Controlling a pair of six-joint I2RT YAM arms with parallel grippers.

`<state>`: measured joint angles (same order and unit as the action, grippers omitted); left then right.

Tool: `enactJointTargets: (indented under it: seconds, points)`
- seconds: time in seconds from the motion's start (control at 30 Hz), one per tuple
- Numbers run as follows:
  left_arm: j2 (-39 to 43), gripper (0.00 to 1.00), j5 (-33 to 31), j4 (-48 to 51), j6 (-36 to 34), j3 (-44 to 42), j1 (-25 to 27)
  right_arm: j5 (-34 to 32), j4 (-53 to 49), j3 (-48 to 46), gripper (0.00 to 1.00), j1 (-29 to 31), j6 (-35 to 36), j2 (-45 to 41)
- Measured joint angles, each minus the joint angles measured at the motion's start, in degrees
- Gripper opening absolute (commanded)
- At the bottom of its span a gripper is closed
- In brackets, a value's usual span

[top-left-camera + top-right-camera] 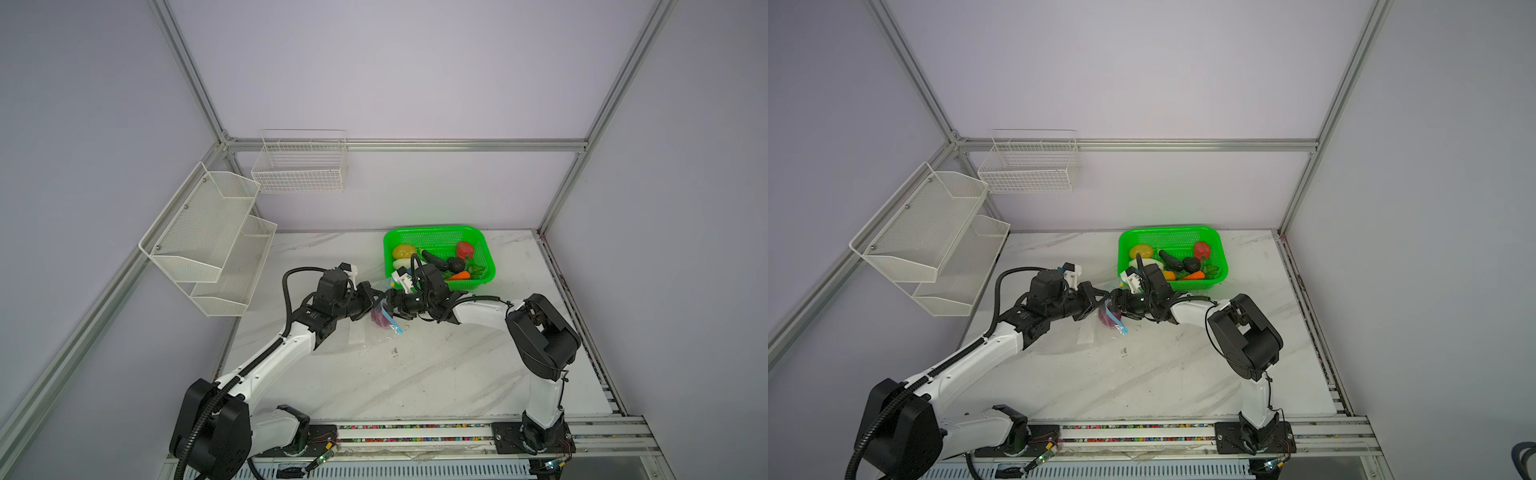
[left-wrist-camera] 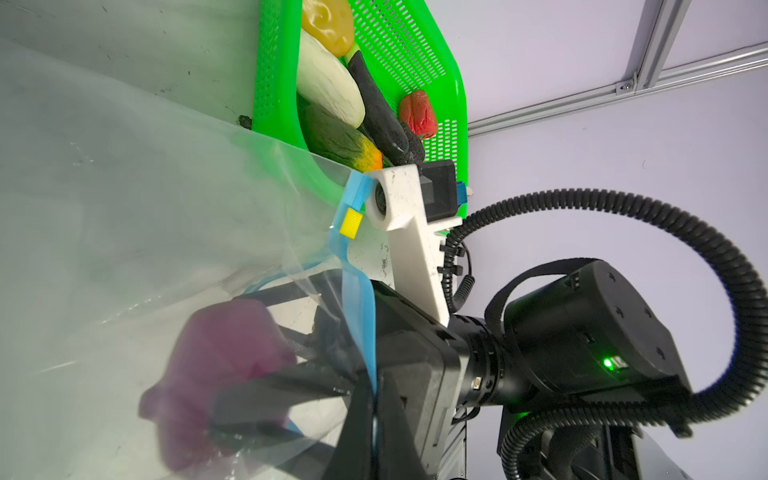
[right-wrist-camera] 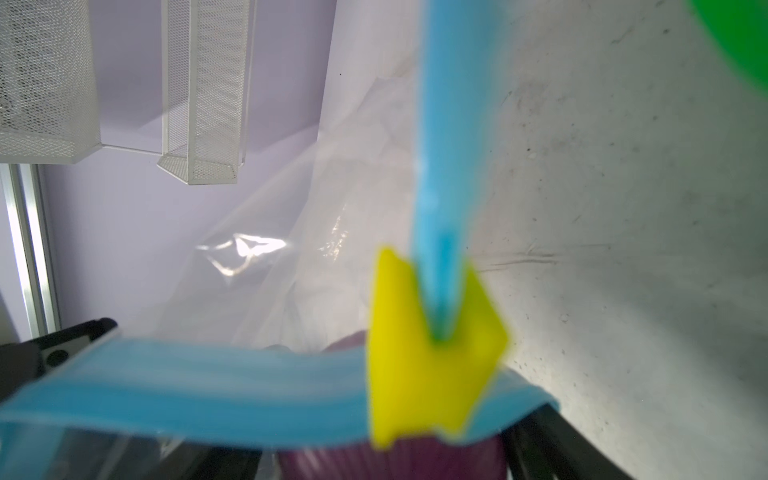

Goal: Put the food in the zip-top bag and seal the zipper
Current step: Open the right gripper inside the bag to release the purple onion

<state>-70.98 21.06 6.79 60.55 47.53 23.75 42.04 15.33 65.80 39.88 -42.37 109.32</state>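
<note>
Partly hidden from above, the clear crinkly zip-top bag is held up over the desk; the closed left hand pinches its rim, the right hand spreads wide inside around the purple onion, grip unclear.

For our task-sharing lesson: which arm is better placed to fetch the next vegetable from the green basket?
Probably right. The right gripper is open around the purple onion inside the zip-top bag, with the green basket just behind it. The left gripper is shut on the bag's rim, holding its mouth up.
</note>
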Motion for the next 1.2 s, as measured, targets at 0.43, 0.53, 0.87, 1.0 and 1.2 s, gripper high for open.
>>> enactJointTargets:
  seconds: [0.43, 0.53, 0.87, 1.0, 1.2]
  points:
    - [-0.3, 0.00, 0.2, -0.7, 0.2, -0.5, -0.1, -0.5, -1.9, 0.7, 0.78, 0.0, 1.3, -0.5]
    - [-0.3, 0.00, 0.5, -1.2, 0.2, -0.5, -0.2, -0.9, -2.1, 0.5, 0.79, -0.1, 1.3, -1.5]
    - [-0.3, 0.00, 0.7, -2.1, 0.2, -0.5, -1.4, -1.7, -3.7, -1.0, 0.81, -0.2, 1.9, -5.8]
    - [0.3, 0.00, 0.7, -1.9, 0.2, -0.5, -2.2, -2.3, -4.2, -1.8, 0.84, -0.2, 2.4, -8.0]
    - [0.9, 0.00, 0.7, -1.9, 0.4, -0.5, -2.8, -2.9, -4.5, -2.2, 0.84, -0.2, 2.8, -9.6]
